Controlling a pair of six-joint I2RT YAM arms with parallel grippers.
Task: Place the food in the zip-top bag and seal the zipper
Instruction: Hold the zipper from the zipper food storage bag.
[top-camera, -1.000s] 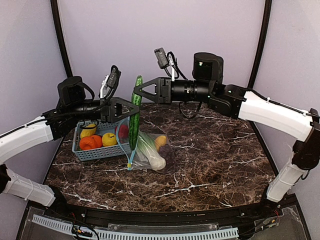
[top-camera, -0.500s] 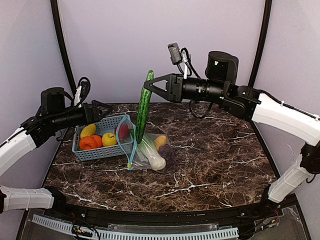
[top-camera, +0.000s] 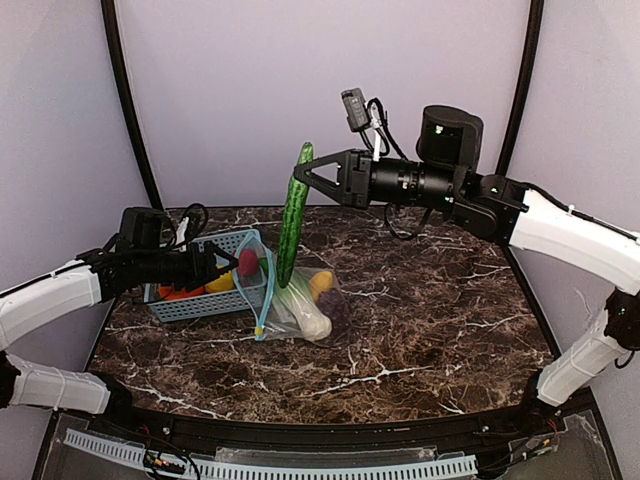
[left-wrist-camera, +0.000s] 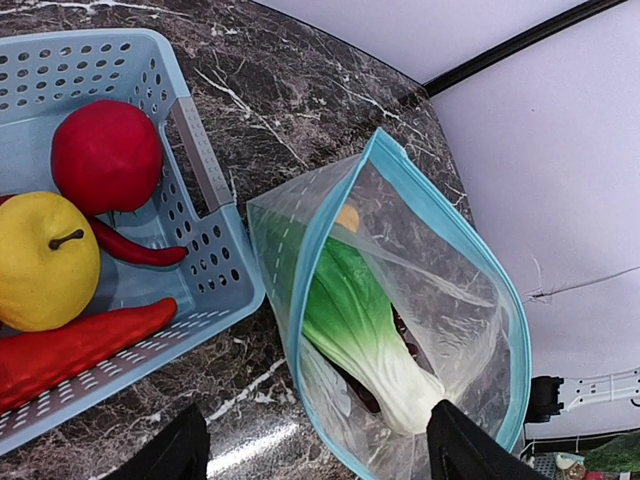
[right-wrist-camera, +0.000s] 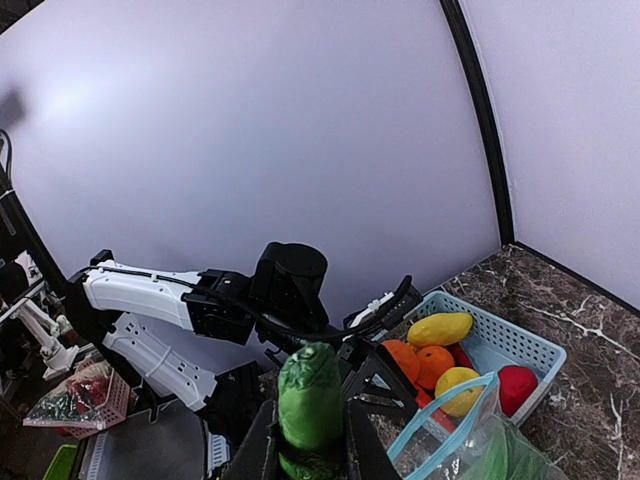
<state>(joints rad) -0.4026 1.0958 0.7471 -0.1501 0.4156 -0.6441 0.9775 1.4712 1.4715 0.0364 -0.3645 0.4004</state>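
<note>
**Feed the cucumber in tip first, along the cabbage**

Your right gripper (top-camera: 298, 178) is clamped on the top end of the cucumber (top-camera: 290, 225), which hangs almost upright above the zip-top bag (top-camera: 335, 325); its lower tip sits over the bag's mouth end in the top view, though I cannot tell whether it is inside the rim. Your left gripper (left-wrist-camera: 315, 452) has its fingers spread wide, holding nothing, just in front of that mouth.

The zipper (left-wrist-camera: 318, 225) stands open in a loop; the bag lies flat, so I judge a straight drop risky. Tilt the cucumber toward the bag's closed end and slide it in alongside the cabbage (left-wrist-camera: 365, 325); pinching the upper lip with the left fingers would probably stop the mouth folding shut.

Inside the bag lie the cabbage, an orange piece (top-camera: 321, 284) and something dark, likely grapes. The teal basket (left-wrist-camera: 205, 165) sits just beside the bag's mouth, seemingly touching it; it holds a red round piece (left-wrist-camera: 105, 155), a yellow one (left-wrist-camera: 40, 260) and a red pepper (left-wrist-camera: 85, 345), none yet bagged; its wall crowds the left gripper's approach to the bag.
</note>
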